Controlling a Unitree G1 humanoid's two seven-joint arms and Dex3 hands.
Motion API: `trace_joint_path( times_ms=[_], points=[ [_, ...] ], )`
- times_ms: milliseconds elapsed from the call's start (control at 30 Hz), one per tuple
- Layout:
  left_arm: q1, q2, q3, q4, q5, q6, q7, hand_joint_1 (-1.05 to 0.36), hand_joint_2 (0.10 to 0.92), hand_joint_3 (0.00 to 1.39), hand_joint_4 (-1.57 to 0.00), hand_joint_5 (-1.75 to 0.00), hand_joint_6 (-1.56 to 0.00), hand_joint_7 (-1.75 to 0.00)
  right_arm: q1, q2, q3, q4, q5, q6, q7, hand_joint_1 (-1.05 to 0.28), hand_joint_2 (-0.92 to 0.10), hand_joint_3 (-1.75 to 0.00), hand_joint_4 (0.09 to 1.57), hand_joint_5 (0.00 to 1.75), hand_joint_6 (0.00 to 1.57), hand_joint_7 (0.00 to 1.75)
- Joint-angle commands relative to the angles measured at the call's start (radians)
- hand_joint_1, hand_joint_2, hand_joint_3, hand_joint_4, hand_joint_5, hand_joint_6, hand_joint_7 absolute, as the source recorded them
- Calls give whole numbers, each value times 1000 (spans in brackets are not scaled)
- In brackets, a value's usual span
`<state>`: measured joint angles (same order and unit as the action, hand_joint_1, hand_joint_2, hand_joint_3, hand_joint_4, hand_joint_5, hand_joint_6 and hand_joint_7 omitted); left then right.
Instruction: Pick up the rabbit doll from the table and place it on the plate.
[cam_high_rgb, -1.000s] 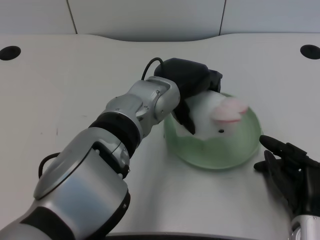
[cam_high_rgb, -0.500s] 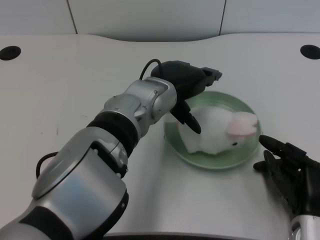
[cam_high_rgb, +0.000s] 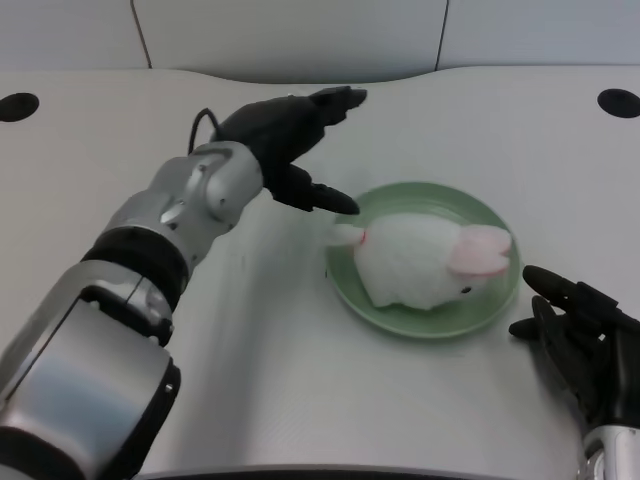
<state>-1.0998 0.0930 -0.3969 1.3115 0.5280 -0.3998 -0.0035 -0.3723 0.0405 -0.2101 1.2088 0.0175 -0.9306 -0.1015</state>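
A white rabbit doll (cam_high_rgb: 420, 262) with pink ears lies on its side on the green plate (cam_high_rgb: 420, 199), head toward the right. My left hand (cam_high_rgb: 292, 135) is up and to the left of the plate, fingers spread apart and holding nothing. It is clear of the doll, with one finger reaching toward the plate's left rim.
My right hand (cam_high_rgb: 580, 345) rests with spread fingers at the lower right, just beside the plate's right edge. Two dark round holes (cam_high_rgb: 18, 106) sit at the table's far corners. A grey wall panel runs behind the table's curved back edge.
My left hand has let go of the rabbit doll and pulled back to the left, off the plate. The doll has settled flat on the plate.
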Motion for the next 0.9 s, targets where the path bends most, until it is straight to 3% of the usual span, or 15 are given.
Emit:
trace_joint_path(
  times_ms=[33, 100, 200, 333, 400, 467, 500, 567, 600, 667, 733, 800, 833, 867, 900],
  points=[
    [44, 38, 60, -9, -63, -35, -27, -720, 921, 234, 1, -492, 1, -275, 13, -17, -3, -6, 1, -5, -5, -340, -921, -264, 736, 1169, 1002, 45],
    [79, 61, 131, -21, -143, -46, -87, -712, 921, 257, 1, -572, -28, -295, 9, -20, -5, -4, 7, 7, 8, -358, -921, -265, 719, 1163, 1005, 48],
    [130, 101, 184, -50, -200, -69, -139, -720, 921, 287, 1, -746, -115, -335, 5, -30, -3, 8, 0, -10, 20, -359, -921, -275, 717, 1170, 1003, 50],
    [221, 129, 287, -107, -329, -77, -236, -711, 921, 292, -29, -1007, -266, -342, -1, -30, -6, 32, -7, -34, 6, -337, -921, -261, 768, 1133, 1005, 55],
    [272, 129, 355, -149, -418, -56, -291, -690, 921, 243, -143, -1084, -395, -344, -1, -21, -11, 31, 0, -36, 8, -332, -921, -267, 762, 1106, 1004, 55],
    [340, 128, 404, -207, -487, -44, -331, -652, 921, 251, -234, -1108, -448, -313, 0, -25, -4, 27, -10, -40, 2, -327, -921, -276, 767, 1108, 1002, 56],
    [374, 126, 420, -239, -512, -41, -346, -632, 921, 259, -274, -1128, -462, -302, 1, -25, -4, 23, -7, -30, 10, -329, -921, -290, 758, 1116, 998, 55],
    [430, 121, 442, -300, -550, -28, -365, -571, 921, 267, -350, -1191, -500, -293, 0, -17, -13, 13, 14, 7, 22, -363, -921, -281, 738, 1120, 1002, 60],
    [463, 118, 453, -341, -570, -9, -373, -560, 921, 268, -363, -1204, -509, -291, 1, -15, -16, 10, 19, 13, 25, -371, -921, -275, 736, 1120, 1005, 62],
    [518, 113, 473, -417, -611, 37, -395, -616, 921, 274, -388, -1277, -576, -296, 3, -17, -16, 6, 20, 15, 30, -350, -921, -266, 730, 1116, 998, 61],
    [582, 102, 514, -516, -701, 131, -445, -642, 921, 285, -432, -1323, -624, -311, 0, -18, -26, 9, 36, 5, 64, -337, -921, -264, 733, 1122, 991, 59],
    [644, 99, 552, -622, -794, 252, -488, -666, 921, 303, -461, -1342, -636, -317, -1, -16, -31, 7, 44, 5, 77, -341, -921, -258, 732, 1126, 991, 61],
    [666, 100, 561, -665, -820, 299, -495, -668, 921, 307, -492, -1356, -656, -328, 0, -14, -32, 5, 45, 7, 76, -342, -921, -256, 725, 1125, 990, 62],
    [692, 99, 576, -713, -857, 359, -499, -669, 921, 309, -504, -1360, -663, -333, 2, -13, -25, -2, 30, 8, 50, -343, -921, -255, 722, 1125, 990, 63],
    [719, 98, 591, -762, -894, 422, -500, -652, 921, 309, -534, -1373, -682, -344, 3, -13, -20, -5, 21, 12, 36, -336, -921, -257, 718, 1126, 993, 66]
  ],
)
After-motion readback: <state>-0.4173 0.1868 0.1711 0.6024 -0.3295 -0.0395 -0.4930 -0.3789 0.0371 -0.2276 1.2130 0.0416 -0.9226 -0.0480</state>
